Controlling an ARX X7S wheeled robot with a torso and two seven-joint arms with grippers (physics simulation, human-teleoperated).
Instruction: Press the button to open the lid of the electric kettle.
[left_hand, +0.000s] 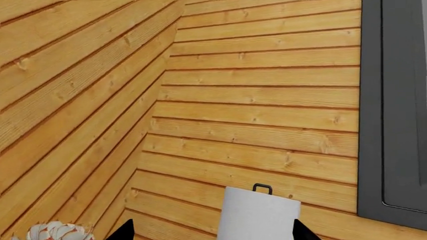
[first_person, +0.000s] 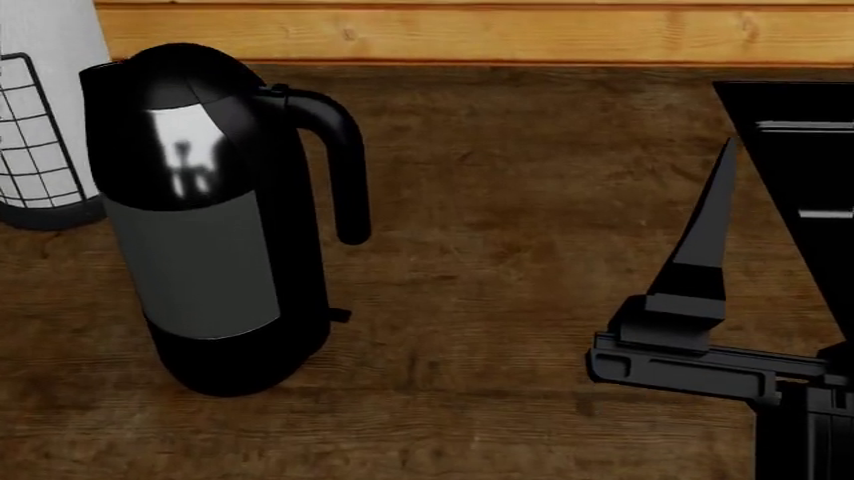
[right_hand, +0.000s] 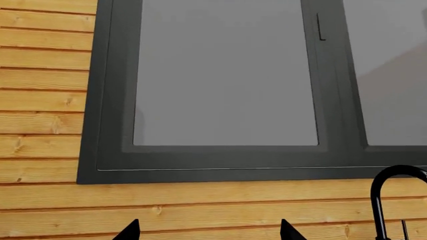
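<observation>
The electric kettle (first_person: 207, 240) stands upright at the left of the wooden counter in the head view, with a glossy black top and base and a grey band. Its domed lid (first_person: 160, 80) sits down on the body. The button (first_person: 274, 93) is a small black tab where the loop handle (first_person: 340, 165) meets the lid. My right gripper (right_hand: 210, 232) is open and empty; one of its fingers (first_person: 711, 225) points away, well to the right of the kettle. My left gripper (left_hand: 215, 232) is open and empty and is out of the head view. Neither wrist view shows the kettle.
A white cylinder (first_person: 47, 90) with a wire rack stands just behind and left of the kettle; it also shows in the left wrist view (left_hand: 260, 215). A black sink (first_person: 794, 150) lies at the right edge. A wooden wall (first_person: 467, 30), a dark window (right_hand: 227, 85) and a black tap (right_hand: 393, 200) stand behind.
</observation>
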